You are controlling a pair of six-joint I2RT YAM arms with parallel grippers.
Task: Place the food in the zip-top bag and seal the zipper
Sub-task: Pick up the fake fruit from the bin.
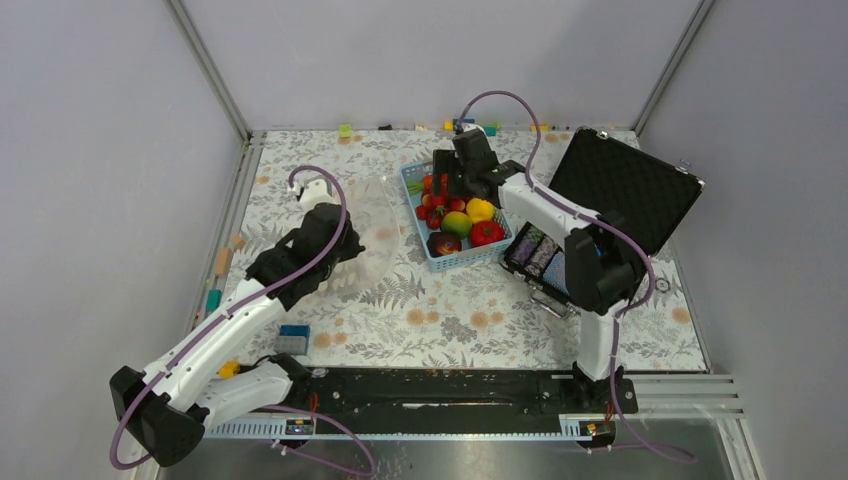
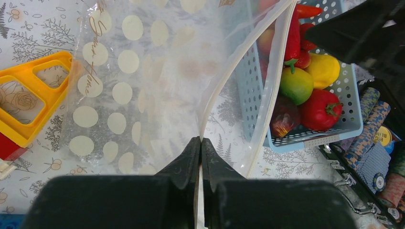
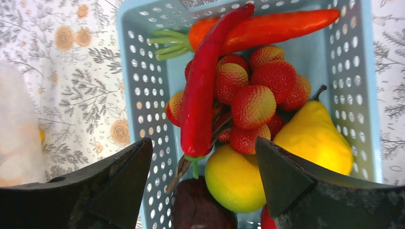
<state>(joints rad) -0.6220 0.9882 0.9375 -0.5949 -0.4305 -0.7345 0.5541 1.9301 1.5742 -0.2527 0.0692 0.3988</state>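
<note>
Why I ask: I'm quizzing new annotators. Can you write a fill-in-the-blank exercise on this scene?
1. The left gripper is shut on the edge of the clear, white-dotted plastic ____.
2. The right gripper hangs ____ above the light-blue slotted plastic basket.
3. In the basket, a long red toy chilli lies across an orange toy ____.
Missing words: bag; open; carrot.

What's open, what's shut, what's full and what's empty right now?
zip-top bag: mouth open, no food seen inside.
zipper: unsealed.
blue basket: full.
food: all in the blue basket.
left gripper: shut on the bag's rim.
right gripper: open above the food.
black case: lid open.
</note>
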